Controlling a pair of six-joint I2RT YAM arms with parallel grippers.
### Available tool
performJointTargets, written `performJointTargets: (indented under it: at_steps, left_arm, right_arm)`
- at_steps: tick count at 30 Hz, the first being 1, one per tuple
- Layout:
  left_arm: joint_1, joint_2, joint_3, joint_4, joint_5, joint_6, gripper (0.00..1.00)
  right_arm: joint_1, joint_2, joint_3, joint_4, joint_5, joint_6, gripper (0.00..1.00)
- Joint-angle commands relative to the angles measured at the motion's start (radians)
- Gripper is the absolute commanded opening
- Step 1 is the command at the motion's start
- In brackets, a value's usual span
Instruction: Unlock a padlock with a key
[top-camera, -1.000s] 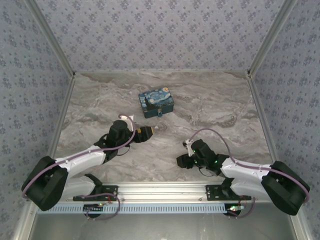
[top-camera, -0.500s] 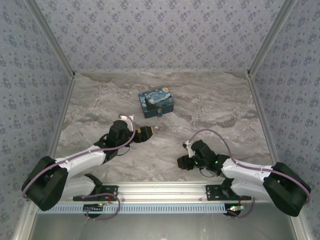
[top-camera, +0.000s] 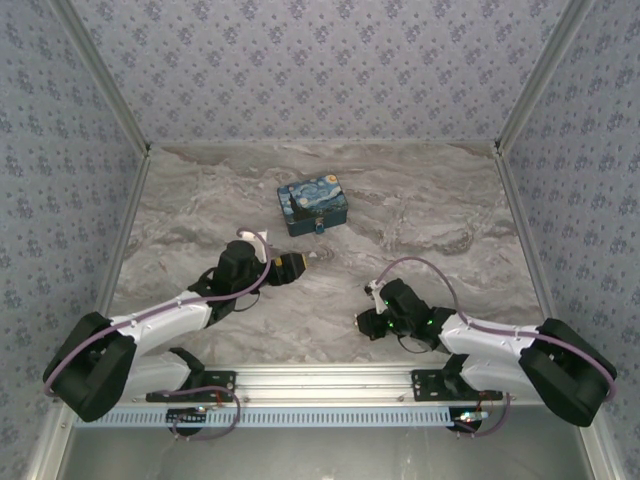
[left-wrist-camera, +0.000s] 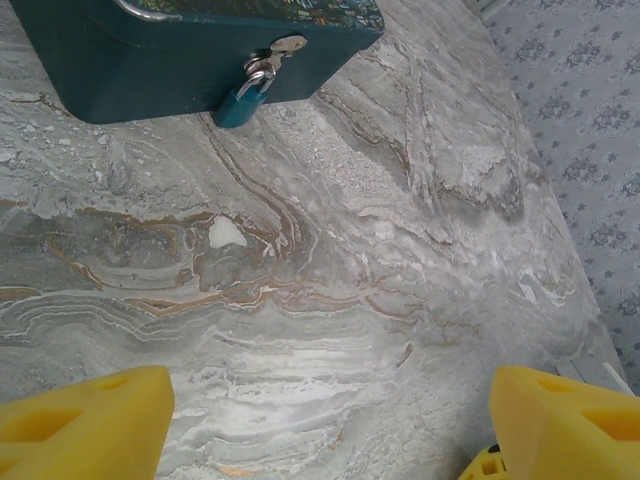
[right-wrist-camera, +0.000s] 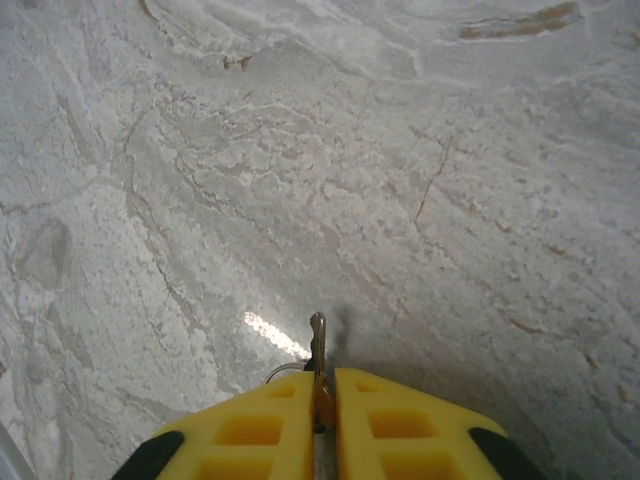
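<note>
Key: the key is sticking out forward from between my right fingers, just above the table. A thin wire loop is showing at its left side.
Right pincer: I am pinching the key with my right pincer. The two yellow fingers are pressing nearly together, with only the key's thin blade between them. From above, this pincer is sitting low over the near right part of the table, pointing left.
Padlock: the padlock is hanging from the silvery hasp on the front of the box. Its teal body is lying against the box wall and reaching down to the table. I cannot tell from here whether its shackle is closed.
Box: from above, the box is standing near the middle of the table, toward the far side, well apart from the key.
Left pincer: I am holding my left pincer spread wide and empty, with one yellow left finger at each lower corner of its wrist view. It is facing the padlock and touching nothing. From above, it is hovering near the box's front, between the box and my left arm.
</note>
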Motion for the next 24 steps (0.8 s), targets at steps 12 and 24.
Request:
performJointTargets:
  at_steps: [12, 24]
  left_arm:
    - [-0.007, -0.061, 0.053, -0.028, 0.011, 0.04, 0.82]
    - [-0.016, -0.056, 0.104, 0.207, 0.413, 0.05, 0.62]
  right_arm:
    - [-0.055, -0.113, 0.017, -0.039, -0.07, -0.046, 0.0]
    - [-0.195, -0.283, 0.108, 0.072, -0.284, -0.055, 0.0]
